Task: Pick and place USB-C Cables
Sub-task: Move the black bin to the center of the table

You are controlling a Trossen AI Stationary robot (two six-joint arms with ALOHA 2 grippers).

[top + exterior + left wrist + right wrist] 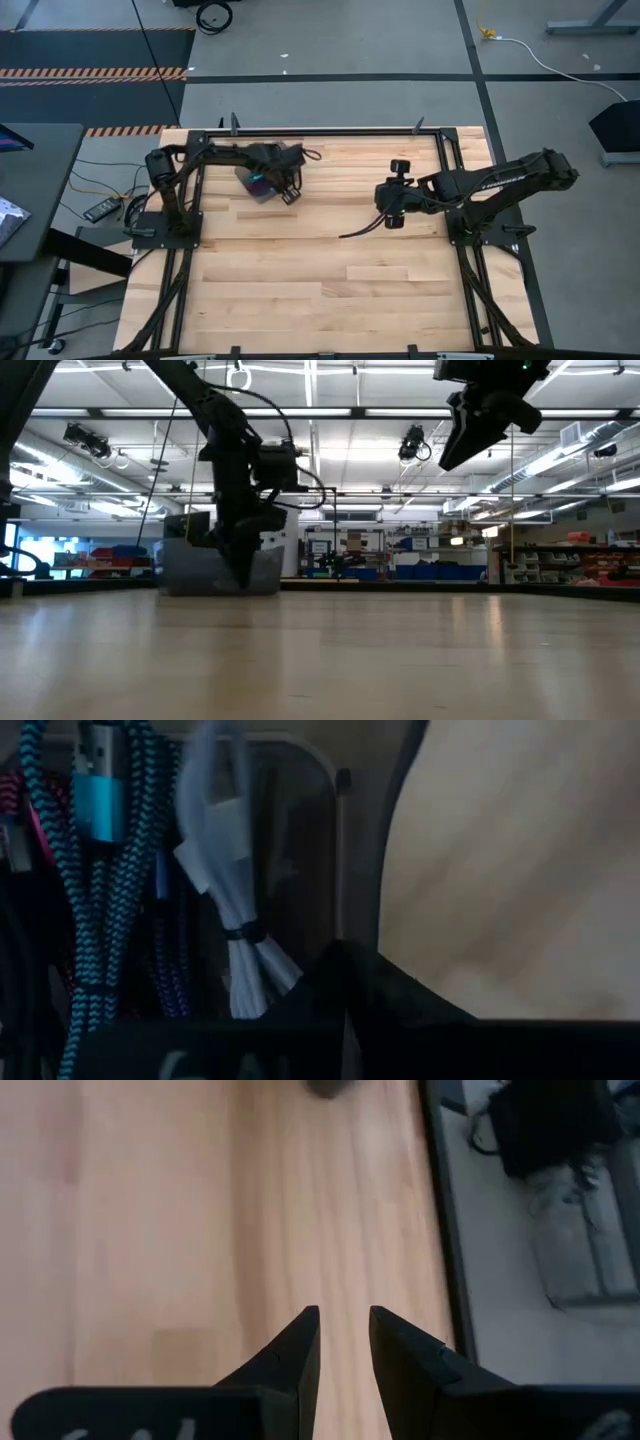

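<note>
The cables lie bundled in a small grey bin [256, 186] [200, 572] at the far left of the table. The left wrist view looks into it: a teal braided bundle [95, 870], a white one tied at its middle [235, 900], a purple one [170, 955] and a bit of magenta [12, 810]. No black bundle can be made out. My left gripper [278, 183] [240, 565] is shut on the bin's right rim. My right gripper [385, 205] [458, 452] [345, 1320] hangs high over the table's right half, open by a narrow gap, with nothing between its fingers.
A black frame rail [445, 1230] runs along the table's edge; beyond it is grey floor. Bare wood [320, 280] fills the middle and near part of the table. The arm bases stand at the left [165, 225] and right [480, 230] edges.
</note>
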